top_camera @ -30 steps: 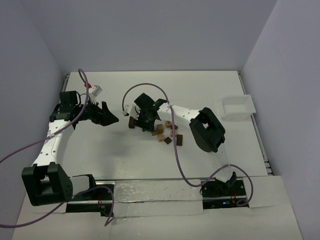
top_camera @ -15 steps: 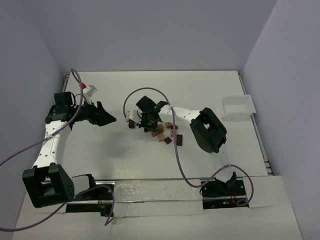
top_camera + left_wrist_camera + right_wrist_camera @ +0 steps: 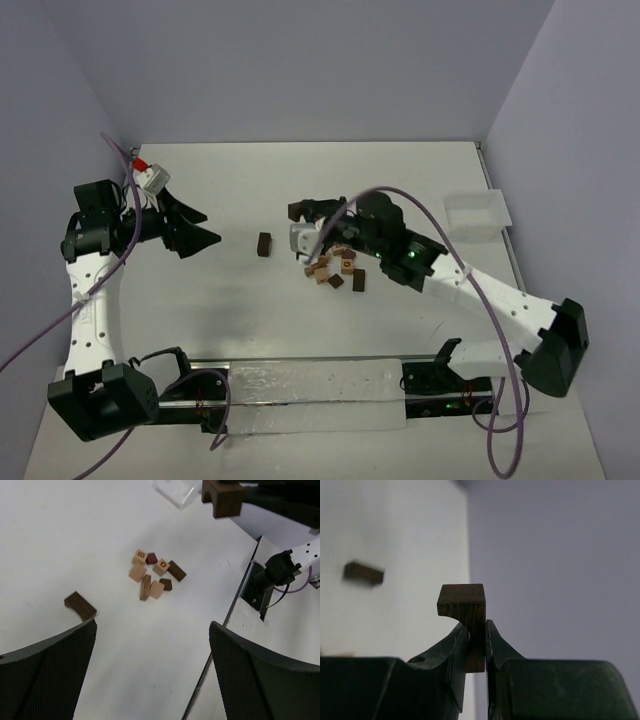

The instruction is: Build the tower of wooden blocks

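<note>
My right gripper (image 3: 476, 630) is clamped tight on a dark brown arch block (image 3: 462, 602), held clear above the white table (image 3: 400, 180); my left gripper (image 3: 152, 625) hangs over the table's left side, jaws spread wide, holding nothing; the wood block tower is not yet stacked; the remaining wood blocks (image 3: 332, 270) lie in a loose cluster at mid-table, near my right gripper; a lone dark brown block (image 3: 264, 244) lies apart to their left; a white tray (image 3: 475, 215) sits by the right edge.
</note>
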### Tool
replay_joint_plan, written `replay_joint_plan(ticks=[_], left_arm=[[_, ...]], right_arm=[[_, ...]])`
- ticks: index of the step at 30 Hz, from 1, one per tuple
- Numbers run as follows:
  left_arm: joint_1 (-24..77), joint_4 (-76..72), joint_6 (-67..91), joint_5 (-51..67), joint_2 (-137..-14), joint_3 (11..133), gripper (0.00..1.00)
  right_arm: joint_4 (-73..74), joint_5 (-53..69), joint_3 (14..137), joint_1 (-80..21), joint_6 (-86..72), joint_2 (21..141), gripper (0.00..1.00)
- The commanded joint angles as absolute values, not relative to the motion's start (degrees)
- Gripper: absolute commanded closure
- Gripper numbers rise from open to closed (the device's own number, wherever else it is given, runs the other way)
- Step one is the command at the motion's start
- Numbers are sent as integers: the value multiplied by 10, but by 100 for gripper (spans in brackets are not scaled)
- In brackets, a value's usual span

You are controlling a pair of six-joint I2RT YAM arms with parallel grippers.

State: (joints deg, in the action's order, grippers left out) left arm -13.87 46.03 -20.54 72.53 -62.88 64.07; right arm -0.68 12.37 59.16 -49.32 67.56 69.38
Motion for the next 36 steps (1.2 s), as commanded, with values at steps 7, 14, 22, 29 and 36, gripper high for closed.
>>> replay_joint_plan(ticks=[7,14,22,29,36], left_arm=[[-35,784,-592,734,-630,724,1],[121,551,-386,634,-540,614,1],[222,463,-351,535,-514,570,1],[268,466,-407,505,-542,587,1],[308,456,-432,452,-548,597,1]], right_arm=[[-460,352,297,-537,954,656,100],[-569,426,258,-537,1056,715,100],[-593,475,246,-541,1089,739,100],[-560,490,249,-552,1089,740,100],[-495,483,262,-563,1051,719,100]])
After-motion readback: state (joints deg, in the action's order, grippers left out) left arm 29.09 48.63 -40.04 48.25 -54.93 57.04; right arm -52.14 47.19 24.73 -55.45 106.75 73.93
